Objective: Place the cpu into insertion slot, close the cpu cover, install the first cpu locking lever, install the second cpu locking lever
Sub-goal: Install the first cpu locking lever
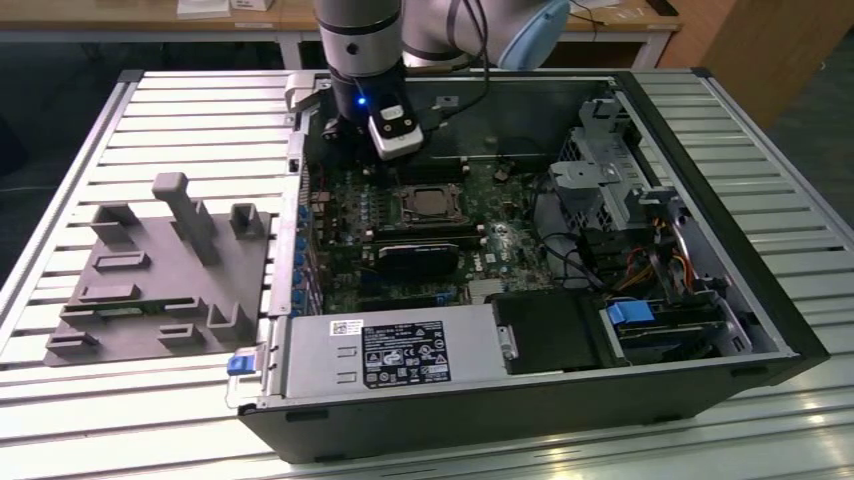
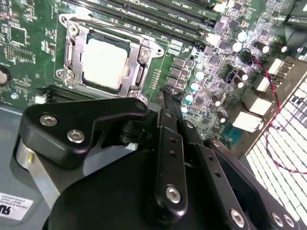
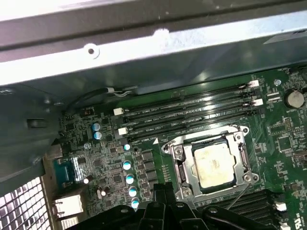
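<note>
Beneath the cpu cover (image 2: 72,53) lies the cpu (image 2: 104,63), markings unreadable.

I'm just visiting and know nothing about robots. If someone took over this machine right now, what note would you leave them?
Gripper: shut, holding nothing, hovering over the green board beside the insertion slot.
The cpu: seated in the slot.
The cpu cover: lying flat around the chip.
Done: cpu placed, cover closed.
Left: the locking levers. A thin wire lever by the slot seems to stick out unlatched, though I cannot be sure.
</note>
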Controlling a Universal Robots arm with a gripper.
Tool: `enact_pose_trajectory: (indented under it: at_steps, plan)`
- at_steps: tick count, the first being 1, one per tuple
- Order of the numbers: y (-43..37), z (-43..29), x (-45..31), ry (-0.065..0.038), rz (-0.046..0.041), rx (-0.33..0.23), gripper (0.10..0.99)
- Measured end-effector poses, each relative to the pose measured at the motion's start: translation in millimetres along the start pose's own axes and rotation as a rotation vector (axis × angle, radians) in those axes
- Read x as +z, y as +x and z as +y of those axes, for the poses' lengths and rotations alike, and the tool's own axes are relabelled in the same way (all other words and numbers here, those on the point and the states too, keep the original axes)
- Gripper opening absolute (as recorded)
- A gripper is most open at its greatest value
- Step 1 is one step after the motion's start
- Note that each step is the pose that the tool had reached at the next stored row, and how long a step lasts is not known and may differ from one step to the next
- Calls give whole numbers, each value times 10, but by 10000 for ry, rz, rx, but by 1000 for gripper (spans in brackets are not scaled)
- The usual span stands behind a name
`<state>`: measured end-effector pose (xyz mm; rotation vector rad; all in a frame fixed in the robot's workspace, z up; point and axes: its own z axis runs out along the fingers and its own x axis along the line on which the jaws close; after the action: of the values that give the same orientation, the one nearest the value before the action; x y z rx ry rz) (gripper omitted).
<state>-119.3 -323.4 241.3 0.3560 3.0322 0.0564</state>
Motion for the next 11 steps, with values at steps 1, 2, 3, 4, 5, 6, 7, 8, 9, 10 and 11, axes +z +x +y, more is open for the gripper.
enact_pose_trajectory:
  at_steps: [1, 2, 3, 4, 5, 6, 7, 8, 9, 10, 11]
  plan:
    - [2, 0, 0, -38, 8, 3, 102]
    - [3, -1, -1, -123, 29, 12, 102]
    - [4, -1, -1, -247, 59, 24, 102]
    - [6, -1, -1, -380, 90, 36, 102]
    - [9, -2, -1, -506, 119, 46, 102]
    - [13, -3, -2, -623, 148, 55, 102]
    - [17, -4, -3, -737, 177, 64, 102]
    - [21, -5, -3, -853, 203, 73, 102]
    - [23, -5, -3, -966, 229, 82, 102]
    - [25, -6, -3, -1068, 254, 90, 102]
    - [28, -7, -3, -1169, 278, 98, 102]
